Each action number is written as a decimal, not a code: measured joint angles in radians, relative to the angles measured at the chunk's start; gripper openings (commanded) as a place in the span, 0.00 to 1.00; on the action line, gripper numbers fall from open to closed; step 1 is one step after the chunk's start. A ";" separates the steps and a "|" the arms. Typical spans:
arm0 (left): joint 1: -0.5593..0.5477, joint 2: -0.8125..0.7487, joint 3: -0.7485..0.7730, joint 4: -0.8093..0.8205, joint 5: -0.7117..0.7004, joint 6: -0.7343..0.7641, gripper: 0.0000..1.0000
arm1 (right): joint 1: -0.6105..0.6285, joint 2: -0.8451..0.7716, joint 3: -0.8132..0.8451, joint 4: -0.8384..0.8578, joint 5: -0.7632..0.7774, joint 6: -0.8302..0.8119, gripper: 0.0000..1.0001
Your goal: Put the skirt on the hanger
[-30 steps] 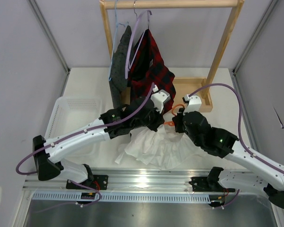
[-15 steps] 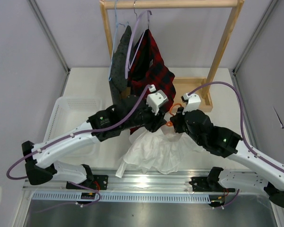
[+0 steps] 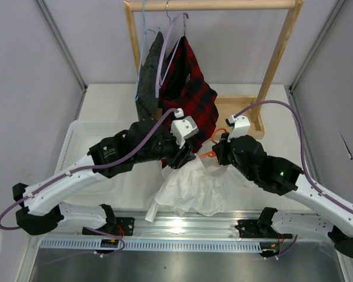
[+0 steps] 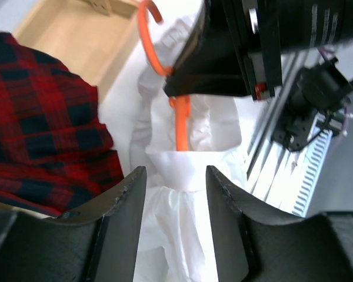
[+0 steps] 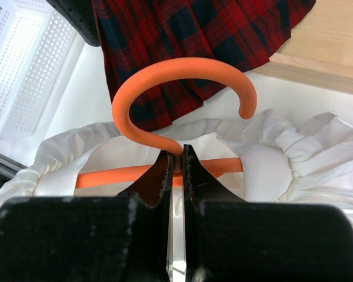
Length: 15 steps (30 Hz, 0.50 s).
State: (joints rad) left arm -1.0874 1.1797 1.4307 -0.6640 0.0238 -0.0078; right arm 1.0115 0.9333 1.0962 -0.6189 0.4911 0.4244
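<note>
Your right gripper [image 5: 176, 157] pinches the orange hanger [image 5: 176, 67] at the hook's base.
In the right wrist view, the hook curls at 12 o'clock above the closed jaws, and the white skirt [image 5: 270, 158] bunches around the hanger bar from 9 to 3. Your left gripper [image 4: 175, 176] stands open and empty, with the skirt just beyond it at 12.

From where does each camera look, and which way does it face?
Top external: above and behind, facing down at the table; left arm and right arm show.
Left wrist: on the left arm, looking past its open fingers at skirt, hanger and right gripper.
Right wrist: on the right arm, facing the hanger hook clamped in its fingers.
Both wrist views share hanger, skirt and plaid garment.
</note>
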 measured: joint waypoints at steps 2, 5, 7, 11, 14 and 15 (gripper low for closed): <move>0.000 0.012 -0.001 -0.014 0.023 0.002 0.49 | 0.000 0.001 0.006 -0.006 -0.001 0.000 0.00; 0.000 0.040 -0.001 -0.029 0.058 0.005 0.48 | 0.000 0.002 0.019 -0.011 0.000 0.000 0.00; 0.000 0.063 -0.001 -0.035 0.069 0.008 0.48 | 0.000 0.002 0.027 -0.013 0.000 0.000 0.00; 0.000 0.106 -0.002 -0.037 0.086 0.009 0.46 | 0.000 0.002 0.038 -0.017 0.000 0.000 0.00; -0.001 0.125 -0.002 -0.032 0.088 0.009 0.42 | 0.000 0.002 0.040 -0.024 0.000 -0.001 0.00; -0.001 0.129 -0.002 -0.030 0.088 0.009 0.40 | 0.000 0.002 0.040 -0.027 0.000 0.000 0.00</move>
State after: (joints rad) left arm -1.0882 1.3083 1.4288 -0.6937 0.1116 0.0010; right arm 1.0115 0.9352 1.1358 -0.6464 0.4908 0.4240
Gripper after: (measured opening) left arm 0.435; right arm 0.049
